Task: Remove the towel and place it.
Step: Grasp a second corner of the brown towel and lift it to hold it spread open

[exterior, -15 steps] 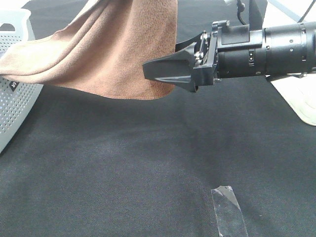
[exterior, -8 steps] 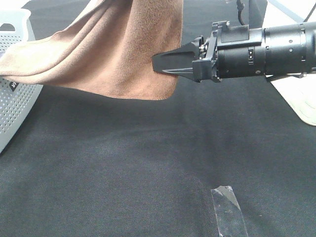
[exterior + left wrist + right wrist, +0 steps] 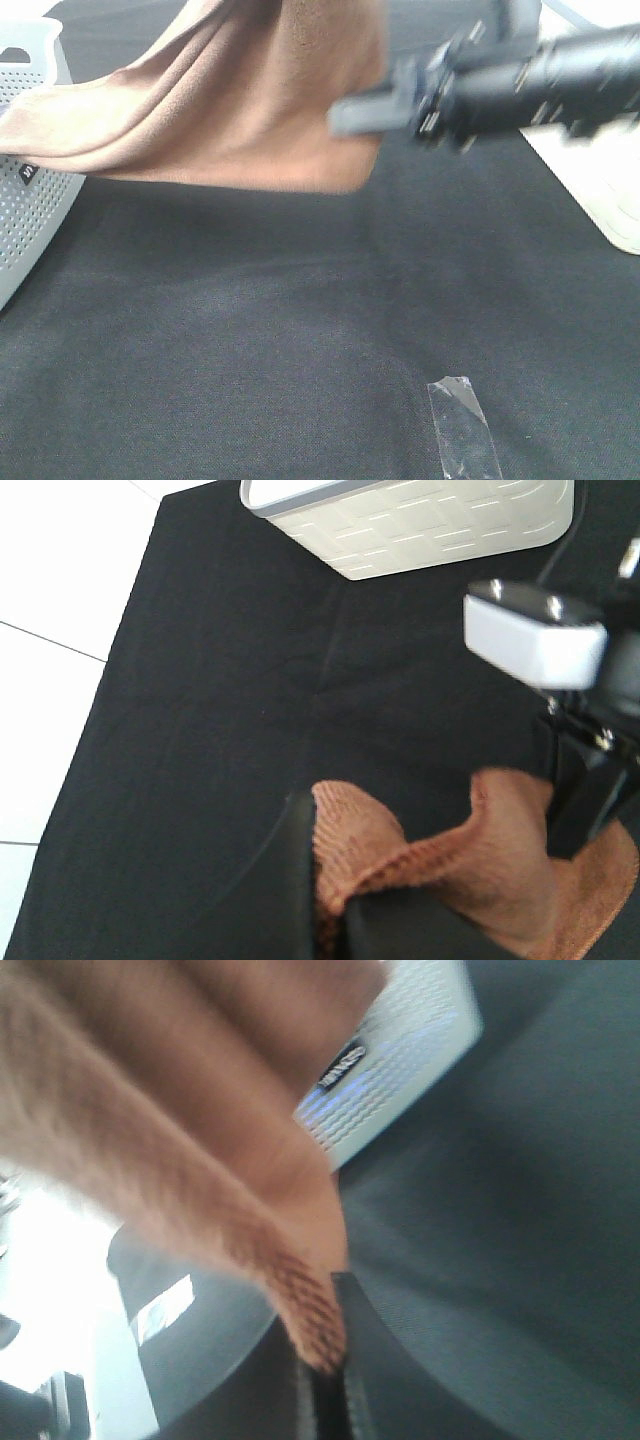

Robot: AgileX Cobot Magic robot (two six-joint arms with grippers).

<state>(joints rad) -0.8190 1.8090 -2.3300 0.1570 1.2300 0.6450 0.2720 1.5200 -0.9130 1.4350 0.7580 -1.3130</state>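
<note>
The towel [image 3: 230, 110] is plain brown, the basket [image 3: 35, 215] white with dotted perforations, the table cover [image 3: 250, 330] black.

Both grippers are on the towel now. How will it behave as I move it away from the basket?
Probably floppy: the towel hangs in soft folds from the grippers. Its plush pile may drag on the basket rim, if it touches it, rather than slide freely. The right gripper seems to pinch only an edge, so the cloth could slip out if pulled hard.
</note>
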